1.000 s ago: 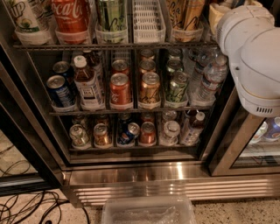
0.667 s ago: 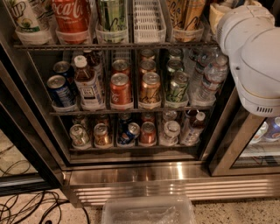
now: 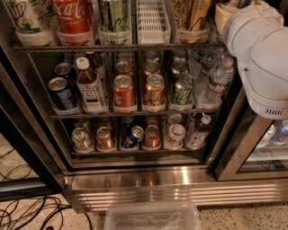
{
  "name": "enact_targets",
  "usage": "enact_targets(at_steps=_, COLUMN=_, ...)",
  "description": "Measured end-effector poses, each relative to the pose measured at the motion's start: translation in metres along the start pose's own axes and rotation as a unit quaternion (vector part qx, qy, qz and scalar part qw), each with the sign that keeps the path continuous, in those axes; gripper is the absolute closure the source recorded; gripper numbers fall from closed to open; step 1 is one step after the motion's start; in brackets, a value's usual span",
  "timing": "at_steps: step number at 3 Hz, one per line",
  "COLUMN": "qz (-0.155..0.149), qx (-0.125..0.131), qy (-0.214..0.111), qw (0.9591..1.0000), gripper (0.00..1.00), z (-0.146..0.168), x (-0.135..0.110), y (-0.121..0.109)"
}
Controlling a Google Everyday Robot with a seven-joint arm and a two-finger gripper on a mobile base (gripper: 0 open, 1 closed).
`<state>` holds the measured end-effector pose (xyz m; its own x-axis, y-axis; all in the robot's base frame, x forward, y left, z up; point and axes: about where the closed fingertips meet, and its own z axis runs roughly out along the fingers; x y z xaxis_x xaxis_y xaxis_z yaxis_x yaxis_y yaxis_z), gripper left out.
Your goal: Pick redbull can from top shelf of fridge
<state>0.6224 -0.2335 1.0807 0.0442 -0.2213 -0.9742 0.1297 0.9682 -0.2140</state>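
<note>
The fridge (image 3: pixel 180 182) stands open in front of me, its wire racks full of drinks. The top shelf (image 3: pixel 117 46) carries bins with a white-green can (image 3: pixel 24 18), a Coca-Cola can (image 3: pixel 74 15), a green can (image 3: pixel 114 15), an empty white slotted bin (image 3: pixel 153 20) and gold-and-black cans (image 3: pixel 191 13). No redbull can shows in this view. My white arm (image 3: pixel 263 54) fills the upper right, in front of the right end of the top shelf. My gripper is out of view, hidden past the arm and the frame's edge.
The middle rack (image 3: pixel 135 112) and the lower rack (image 3: pixel 135 150) hold short cans and bottles. The open glass door (image 3: pixel 238 152) stands at the left. A clear plastic container (image 3: pixel 153 218) lies on the floor before the ribbed steel base. Cables (image 3: pixel 27 211) lie at the lower left.
</note>
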Motion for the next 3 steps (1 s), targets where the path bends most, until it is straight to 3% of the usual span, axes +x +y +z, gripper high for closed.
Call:
enact_targets(at_steps=1, qz=0.006, qx=-0.012, qy=0.002, qw=0.9999, gripper=1.0, z=-0.004, x=-0.006, y=0.002)
enact_targets(at_steps=3, qz=0.055, qx=-0.06, qy=0.003, qw=0.9967, gripper=1.0, z=-0.019, x=-0.036, y=-0.001)
